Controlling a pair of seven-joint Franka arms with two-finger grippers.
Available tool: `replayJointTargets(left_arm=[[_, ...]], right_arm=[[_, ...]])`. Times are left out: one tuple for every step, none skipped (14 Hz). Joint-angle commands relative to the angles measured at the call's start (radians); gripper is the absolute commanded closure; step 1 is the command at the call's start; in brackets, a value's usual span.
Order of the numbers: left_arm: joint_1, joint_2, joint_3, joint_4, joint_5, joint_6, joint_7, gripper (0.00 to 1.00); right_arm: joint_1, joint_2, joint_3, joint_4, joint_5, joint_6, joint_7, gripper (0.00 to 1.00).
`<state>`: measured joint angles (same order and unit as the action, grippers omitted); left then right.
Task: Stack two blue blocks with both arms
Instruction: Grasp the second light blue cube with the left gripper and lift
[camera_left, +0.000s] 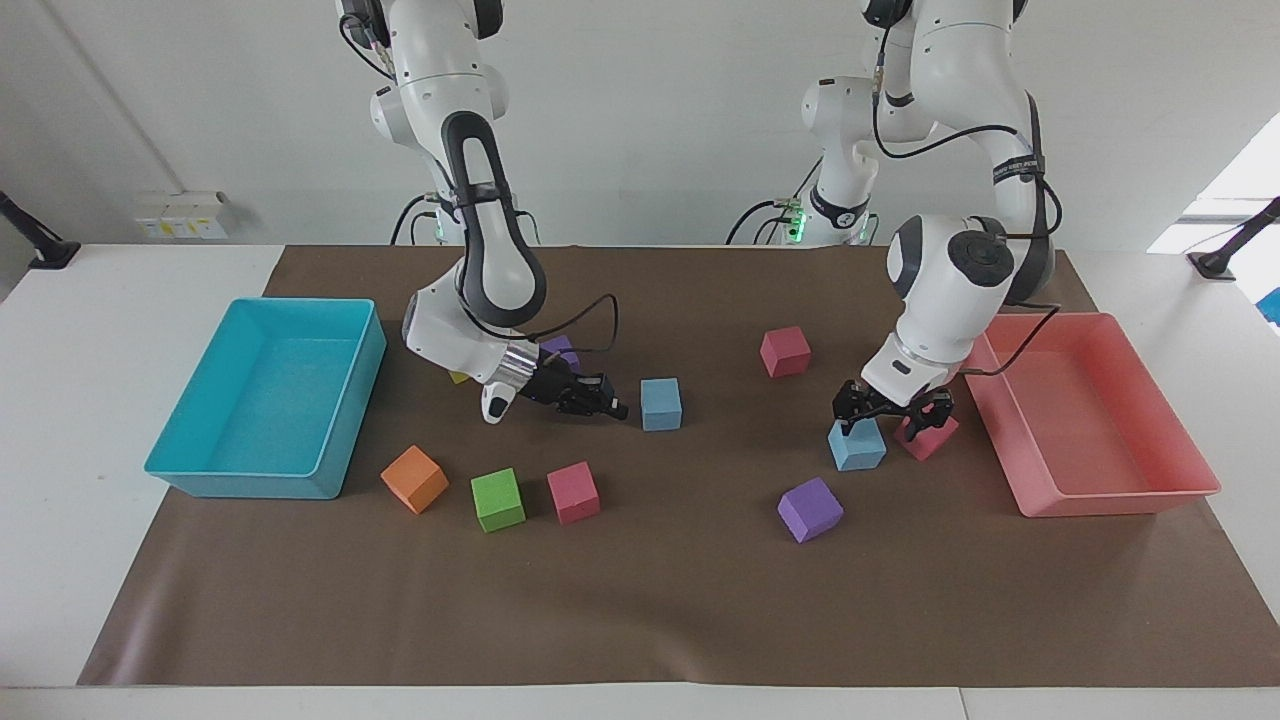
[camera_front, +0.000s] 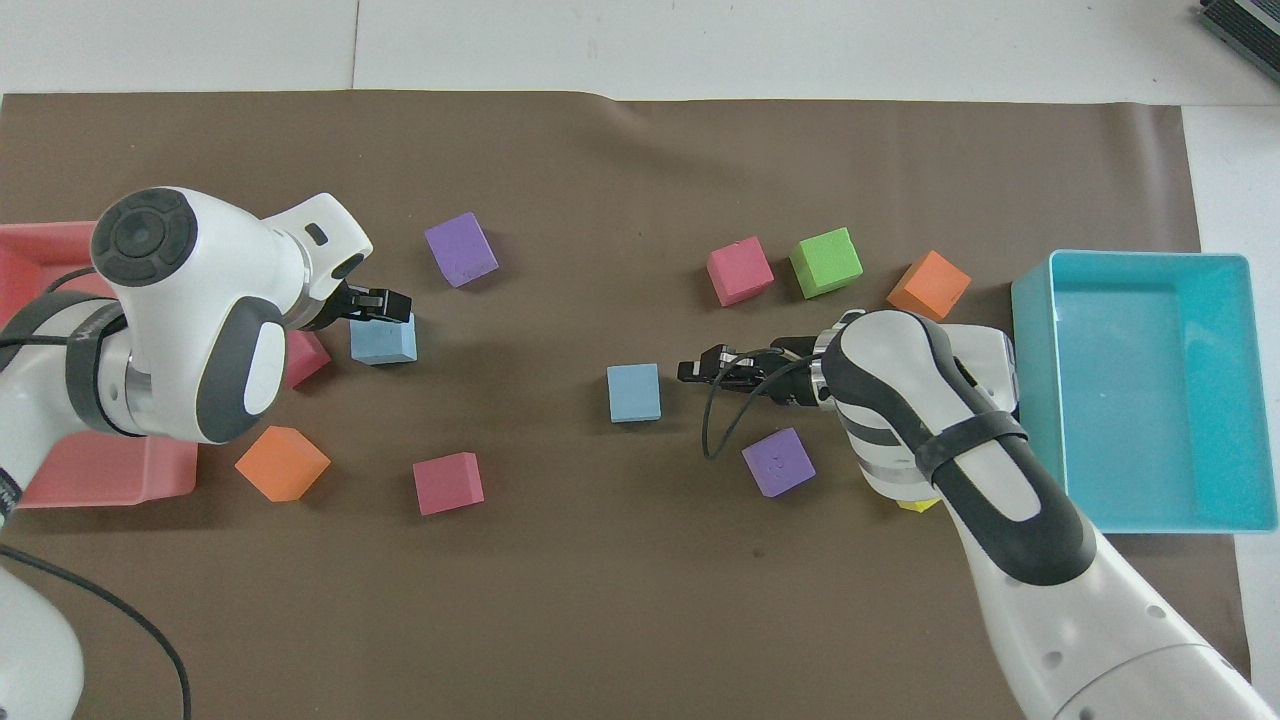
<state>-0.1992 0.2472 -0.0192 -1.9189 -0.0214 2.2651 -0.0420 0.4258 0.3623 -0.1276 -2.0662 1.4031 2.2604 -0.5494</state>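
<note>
Blocks, blue, two: one blue block (camera_left: 858, 446) (camera_front: 383, 339) was found on the brown mat (camera_left: 650, 620) toward the left arm's end of the counter (camera_left: 90, 300), beside a pink cube (camera_left: 930, 436) and near the pink tray (camera_left: 1090, 420); the second blue block (camera_left: 661, 404) (camera_front: 633, 392) was found mid-mat, well apart from the first. Left tool (camera_left: 890, 412) (camera_front: 385, 303): recorded with fingers spread wide, lowered over the first blue block, nothing gripped. Right tool (camera_left: 610, 405) (camera_front: 690, 370): recorded with fingers closed and empty, held low just beside the second blue block, not touching it. Other cubes noted: purple cube (camera_left: 810, 509), green cube (camera_left: 498, 499), orange cube (camera_left: 414, 479). Cyan tray (camera_left: 270, 400) was noted at the right arm's end.
</note>
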Motion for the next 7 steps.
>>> replayJointTargets(left_arm=[[-0.011, 0.029, 0.005, -0.008, 0.018, 0.025, -0.018, 0.00], [-0.008, 0.030, 0.005, -0.009, 0.018, 0.027, -0.018, 0.00], [-0.005, 0.030, 0.005, -0.008, 0.018, 0.028, -0.018, 0.00], [-0.002, 0.030, 0.004, -0.009, 0.018, 0.031, -0.016, 0.00], [-0.002, 0.030, 0.004, -0.017, 0.018, 0.034, -0.018, 0.00], [-0.002, 0.032, 0.005, -0.031, 0.018, 0.060, -0.018, 0.00], [-0.003, 0.035, 0.004, -0.061, 0.018, 0.101, -0.018, 0.00]], right_arm=[[-0.009, -0.023, 0.009, -0.031, 0.039, 0.022, -0.053, 1.00], [-0.009, -0.023, 0.009, -0.031, 0.039, 0.024, -0.053, 1.00], [-0.009, -0.023, 0.009, -0.031, 0.039, 0.024, -0.055, 1.00], [-0.009, -0.023, 0.009, -0.031, 0.039, 0.024, -0.055, 1.00], [-0.009, -0.023, 0.009, -0.031, 0.039, 0.024, -0.055, 1.00], [-0.009, -0.023, 0.009, -0.031, 0.039, 0.024, -0.055, 1.00], [-0.009, -0.023, 0.009, -0.031, 0.039, 0.024, -0.055, 1.00]])
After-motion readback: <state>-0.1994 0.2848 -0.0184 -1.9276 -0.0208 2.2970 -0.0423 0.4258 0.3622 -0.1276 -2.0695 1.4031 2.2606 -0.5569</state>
